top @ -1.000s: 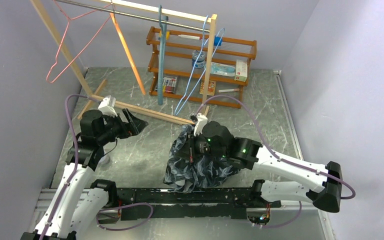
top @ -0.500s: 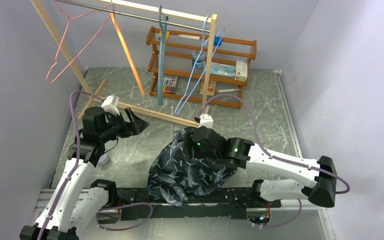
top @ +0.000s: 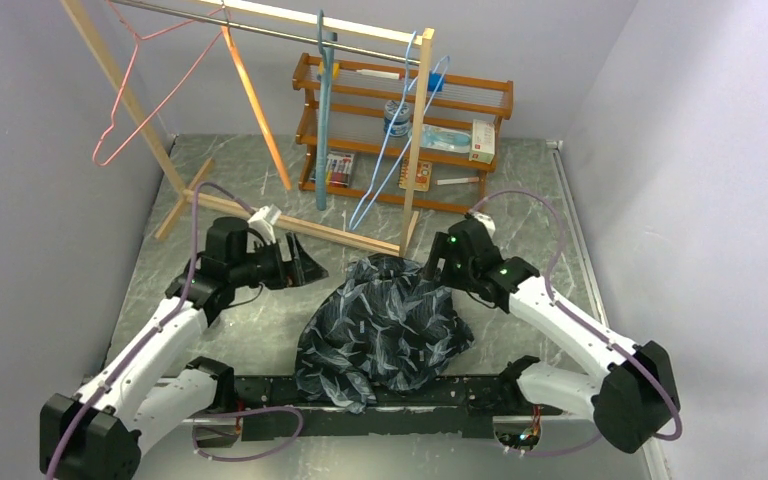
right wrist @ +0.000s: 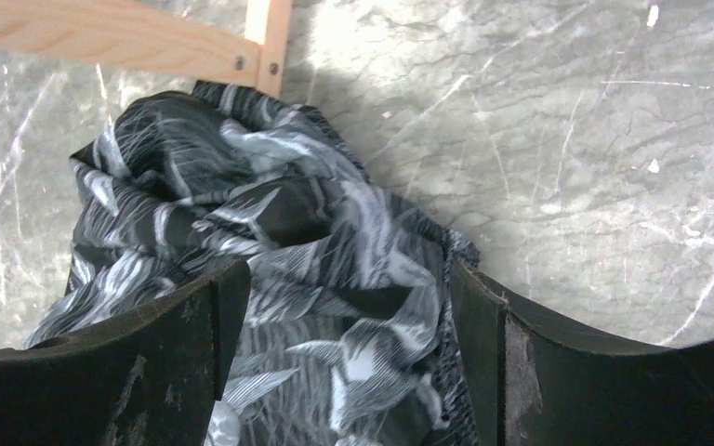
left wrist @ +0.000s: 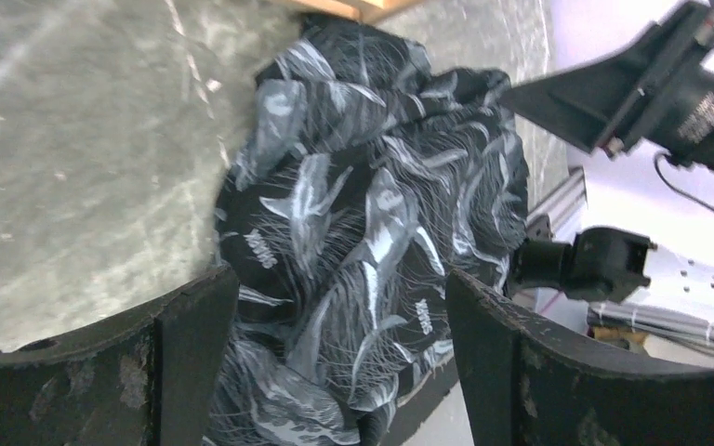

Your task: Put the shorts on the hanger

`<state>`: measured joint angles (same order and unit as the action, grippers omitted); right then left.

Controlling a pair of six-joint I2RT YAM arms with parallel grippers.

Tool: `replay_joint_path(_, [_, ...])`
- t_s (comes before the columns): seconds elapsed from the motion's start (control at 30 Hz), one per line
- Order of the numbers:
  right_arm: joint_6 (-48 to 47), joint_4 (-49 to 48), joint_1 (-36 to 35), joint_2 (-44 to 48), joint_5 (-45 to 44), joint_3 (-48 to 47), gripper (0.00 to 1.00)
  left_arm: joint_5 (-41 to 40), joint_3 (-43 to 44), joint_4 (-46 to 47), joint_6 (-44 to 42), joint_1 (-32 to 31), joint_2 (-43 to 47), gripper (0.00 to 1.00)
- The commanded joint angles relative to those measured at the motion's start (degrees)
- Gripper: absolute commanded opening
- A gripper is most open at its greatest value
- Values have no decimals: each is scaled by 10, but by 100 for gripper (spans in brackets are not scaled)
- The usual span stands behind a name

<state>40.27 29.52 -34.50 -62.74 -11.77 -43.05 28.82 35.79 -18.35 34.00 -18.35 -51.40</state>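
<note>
The dark navy marbled fabric shorts (top: 385, 325) lie heaped on the grey marble table (top: 230, 170) between the arms. The right gripper (top: 428, 270), jaws apart and empty, hovers at their far-right edge, nearer than the left gripper (top: 310, 268), also spread and empty. The thin light-blue wire hanger (top: 392, 150) hangs well behind.

The shorts (top: 385, 325) are crumpled on the table (top: 250, 315), near its front edge, between the left gripper (top: 310, 266) and the right gripper (top: 430, 268). The rack (top: 290, 226) is set just behind them. The hanger (top: 392, 150) is hung on it, before the shelf (top: 480, 100).
</note>
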Motion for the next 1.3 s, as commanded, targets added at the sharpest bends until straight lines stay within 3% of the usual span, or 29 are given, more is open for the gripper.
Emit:
replay_joint_path(0.0, [-11,-83,74,-5,123,43,83,11,-19,73,44,-47,-17,87])
replay_joint_path(0.17, [-20,-144,98,-35,227,77,74,2,-34,104,60,-85,-35,87])
replay_joint_path(0.47, [-18,-179,97,72,355,48,10,-3,-38,151,80,-128,-93,88])
replay_joint_path(0.53, [-3,-206,96,96,399,39,0,3,-42,168,94,-137,-104,86])
replay_joint_path(0.6, [13,-248,92,118,442,35,0,9,-41,176,99,-143,-108,80])
replay_joint_path(0.7, [39,-316,70,146,477,35,0,-14,-26,156,91,-144,-92,63])
replay_joint_path(0.77, [25,-321,38,144,482,23,0,-45,-15,135,80,-144,-63,47])
replay_joint_path(0.83, [3,-302,-7,129,467,12,0,-91,-2,95,73,-144,-28,38])
replay_joint_path(0.9, [-14,-289,-70,106,439,16,2,-155,13,54,73,-144,6,39])
replay_joint_path(0.97, [-26,-286,-132,79,430,27,8,-203,28,11,75,-144,31,52])
replay_joint_path(1.07, [-47,-248,-203,50,396,41,14,-254,39,-35,79,-144,52,63])
replay_joint_path(1.17, [-54,-184,-229,36,344,55,17,-251,30,-34,77,-144,55,67])
replay_joint_path(1.27, [-53,-139,-232,37,330,65,28,-212,21,-10,68,-144,35,71])
